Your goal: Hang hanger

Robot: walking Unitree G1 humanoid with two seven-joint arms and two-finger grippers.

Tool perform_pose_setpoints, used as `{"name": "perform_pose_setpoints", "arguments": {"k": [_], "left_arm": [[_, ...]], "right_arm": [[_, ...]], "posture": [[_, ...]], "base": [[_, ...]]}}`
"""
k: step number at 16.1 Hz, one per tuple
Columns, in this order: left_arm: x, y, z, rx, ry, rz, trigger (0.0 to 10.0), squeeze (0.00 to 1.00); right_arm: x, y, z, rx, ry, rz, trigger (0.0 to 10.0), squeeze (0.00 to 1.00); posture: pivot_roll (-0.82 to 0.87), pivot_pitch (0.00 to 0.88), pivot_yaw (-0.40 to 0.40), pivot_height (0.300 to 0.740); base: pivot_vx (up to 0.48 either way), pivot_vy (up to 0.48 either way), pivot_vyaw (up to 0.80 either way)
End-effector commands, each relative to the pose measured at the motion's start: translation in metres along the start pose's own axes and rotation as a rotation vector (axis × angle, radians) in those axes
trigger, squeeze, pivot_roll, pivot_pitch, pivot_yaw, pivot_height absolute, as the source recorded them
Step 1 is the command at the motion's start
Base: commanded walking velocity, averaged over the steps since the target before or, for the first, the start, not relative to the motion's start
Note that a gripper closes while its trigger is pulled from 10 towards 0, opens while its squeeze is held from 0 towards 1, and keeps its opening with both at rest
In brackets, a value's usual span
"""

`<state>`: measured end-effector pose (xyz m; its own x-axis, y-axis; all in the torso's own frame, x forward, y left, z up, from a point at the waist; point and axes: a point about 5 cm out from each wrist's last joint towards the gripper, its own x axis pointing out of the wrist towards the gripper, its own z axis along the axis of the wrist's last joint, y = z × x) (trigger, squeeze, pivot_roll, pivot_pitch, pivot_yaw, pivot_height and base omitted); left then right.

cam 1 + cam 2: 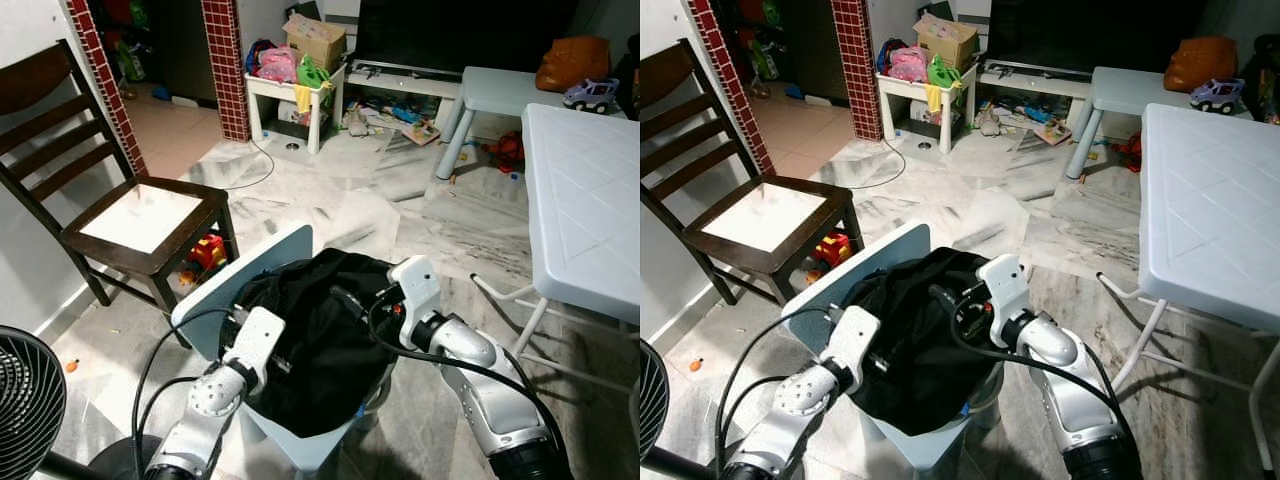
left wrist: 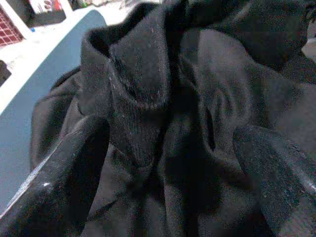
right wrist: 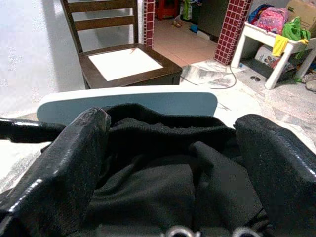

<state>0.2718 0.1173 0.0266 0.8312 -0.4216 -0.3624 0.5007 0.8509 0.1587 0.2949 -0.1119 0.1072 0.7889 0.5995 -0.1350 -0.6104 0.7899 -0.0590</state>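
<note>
Black knit fabric, a garment (image 1: pixel 320 340) heaped on the seat of a pale blue plastic chair (image 1: pixel 215 290), lies directly under both pincers. No hanger can be made out in any view; if one is present it is buried in the cloth, and that cannot be told.

Left gripper (image 2: pixel 173 163): fingers spread wide, one to each side of a ribbed cuff or collar fold (image 2: pixel 140 113) that stands up just ahead of the tips; nothing is pinched. In the head views this pincer (image 1: pixel 285 362) sits at the near left edge of the heap.

Right gripper (image 3: pixel 173 158): fingers likewise spread, empty, poised above the heap's right side, with the chair's backrest (image 3: pixel 128 104) just beyond the tips.

Handling, as a judgement: the garment looks soft, limp and light, with a matt weave unlikely to slip but sure to sag and bunch when lifted. The ribbed fold between the left fingers is the thickest, firmest purchase, and a pinch there should hold. A stiff hanger would need to be found by parting the cloth.

Beyond the pincers: a dark wooden chair (image 1: pixel 130 215) with a pale seat stands farther left, a white plastic table (image 1: pixel 585 210) farther right. Past these, a marble floor (image 1: pixel 400 200), a brick-patterned pillar (image 1: pixel 226 65) and a small cluttered white table (image 1: pixel 290 90) are well apart.
</note>
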Motion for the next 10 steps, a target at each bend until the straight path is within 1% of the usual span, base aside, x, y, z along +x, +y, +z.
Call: {"name": "perform_pose_setpoints", "arguments": {"k": [1, 4, 9, 10], "left_arm": [[0.003, 0.0, 0.002, 0.016, -0.003, -0.013, 10.0, 0.0], [0.011, 0.009, 0.006, 0.032, -0.008, 0.0, 10.0, 0.0], [0.016, 0.019, 0.009, 0.039, -0.016, 0.024, 10.0, 0.0], [0.018, 0.02, 0.009, 0.038, -0.014, 0.024, 4.7, 0.0]], "right_arm": [[-0.002, -0.001, 0.005, -0.017, -0.011, -0.003, 10.0, 0.0], [-0.004, 0.001, 0.004, -0.017, -0.004, -0.004, 10.0, 0.0], [-0.007, 0.001, 0.003, -0.023, -0.001, -0.006, 10.0, 0.0], [-0.007, 0.002, 0.003, -0.023, 0.001, -0.005, 10.0, 0.0]], "posture": [[-0.05, 0.001, -0.019, 0.74], [-0.06, 0.007, -0.019, 0.74], [-0.07, 0.014, -0.014, 0.74], [-0.07, 0.016, -0.013, 0.74]], "base": [[0.0, 0.0, 0.0], [0.0, 0.0, 0.0], [0.0, 0.0, 0.0], [0.0, 0.0, 0.0]]}}
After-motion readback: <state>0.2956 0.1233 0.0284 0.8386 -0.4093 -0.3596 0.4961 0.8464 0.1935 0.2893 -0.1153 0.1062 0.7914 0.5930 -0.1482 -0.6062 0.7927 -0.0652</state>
